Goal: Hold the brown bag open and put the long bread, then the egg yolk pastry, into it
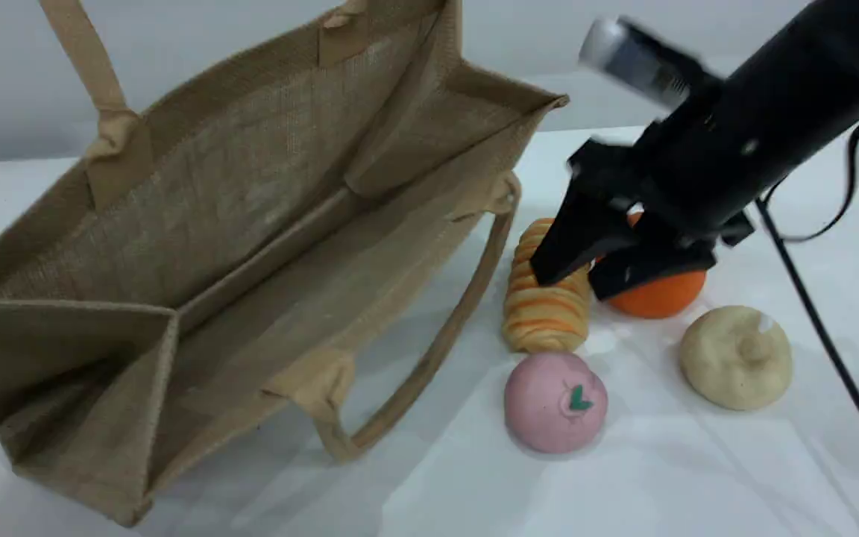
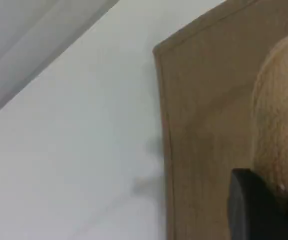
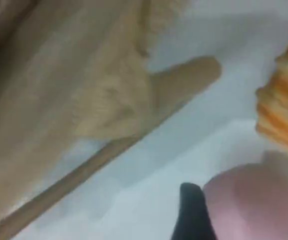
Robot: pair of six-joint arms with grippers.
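While the jaws stand apart, notes run outward from the right end effector.
Right end effector (image 1: 577, 270): spread, empty, tips low over the far half of the long bread (image 1: 546, 294); contact not clear.
Left end effector (image 2: 263, 210): pinched shut on a beige handle (image 2: 278, 120) of the brown bag (image 1: 236, 246), out of the scene view.
Long bread, place: on the table (image 1: 698, 462), between the bag's loose handle (image 1: 429, 358) and the orange fruit (image 1: 661, 292).
Long bread, axis: runs near to far, far end visible past the fingers.
Egg yolk pastry (image 1: 735, 356): right of the loaf, untouched.
Risk, crowding: orange fruit and pink ball (image 1: 555, 401) sit just beside the loaf; one finger could nudge either or close on both.
Risk, grip: clamping near one end may let the soft loaf droop or slip.
Risk, bag: mouth tilts toward the foods; a slack handle could let it sag.
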